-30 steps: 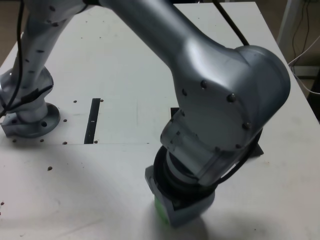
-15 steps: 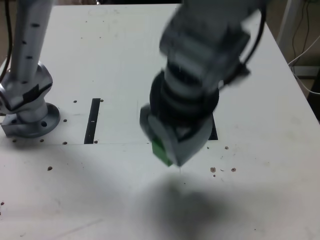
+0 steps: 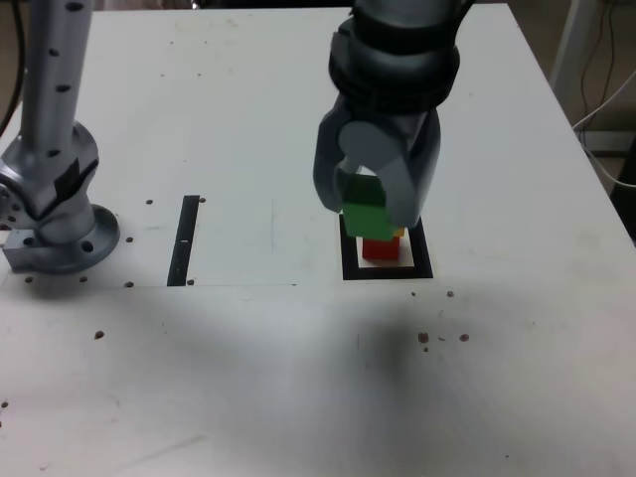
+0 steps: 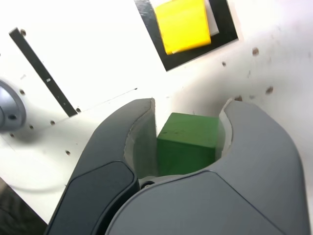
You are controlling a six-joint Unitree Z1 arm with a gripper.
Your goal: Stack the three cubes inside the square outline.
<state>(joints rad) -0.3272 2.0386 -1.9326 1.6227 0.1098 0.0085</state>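
Can see, as the largest thing, a white table [image 3: 248, 348], spread all around the square outline [image 3: 388, 273]. In the exterior view, can see the grey arm [image 3: 55, 99] with its round base [image 3: 65, 253] well apart from the square outline, toward that view's left, and with its other end above the table, near the outline. On this end, can find the gripper [image 3: 369, 209], pointing downward, with fingers clamped on the green cube [image 3: 366, 214], one on each of two opposite sides. Next in size, can see the square outline itself, black with white centre, flat on the table. Between this outline and the arm's base, can notice a thin black strip [image 3: 184, 238]. Inside the outline, can see the red cube [image 3: 381, 249] on the white centre, and on top of it the yellow cube [image 4: 183, 24]. In the exterior view, can see the green cube in front of part of the outline, raised above the table; cannot tell exactly how far over the outline. Near the outline, can also notice small dark holes [image 3: 423, 338] in the table.
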